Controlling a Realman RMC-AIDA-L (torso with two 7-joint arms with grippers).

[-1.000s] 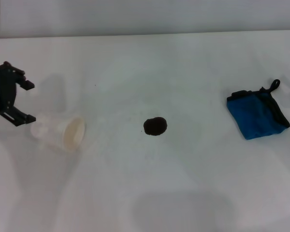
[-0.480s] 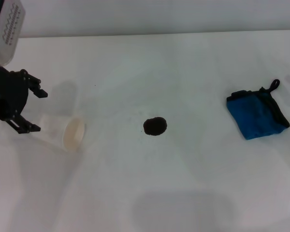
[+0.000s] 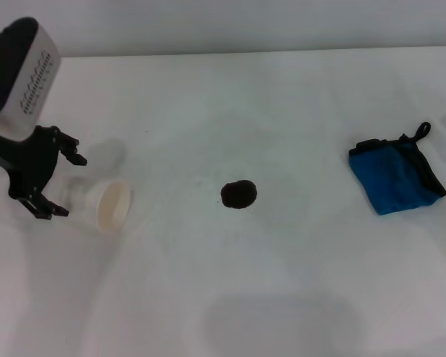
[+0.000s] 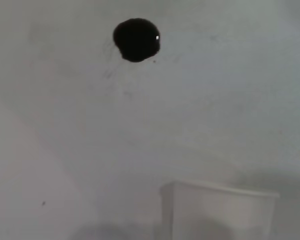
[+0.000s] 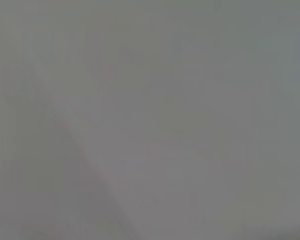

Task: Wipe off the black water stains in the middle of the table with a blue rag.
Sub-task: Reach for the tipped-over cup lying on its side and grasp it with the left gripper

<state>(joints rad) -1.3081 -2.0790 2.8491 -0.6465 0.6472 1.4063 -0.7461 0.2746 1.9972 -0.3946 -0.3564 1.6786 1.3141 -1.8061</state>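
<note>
The black water stain [image 3: 238, 194] is a small roundish blotch in the middle of the white table [image 3: 282, 111]. It also shows in the left wrist view [image 4: 136, 39]. The blue rag [image 3: 395, 176], folded and with a black edge and loop, lies untouched at the right. My left gripper [image 3: 63, 186] is open at the left, with one finger on each side of the closed end of a white cup [image 3: 104, 204] that lies on its side. The cup's rim shows in the left wrist view [image 4: 220, 207]. My right gripper is out of view, and its wrist view shows only plain surface.
The cup's mouth faces right, toward the stain. The table's far edge [image 3: 245, 52] meets a pale wall. A faint shadow [image 3: 282, 320] lies on the near middle of the table.
My left gripper has moved right and nearer, from beside the cup to straddling its closed end, and its white wrist has come into view. Cup, stain and rag have not moved.
</note>
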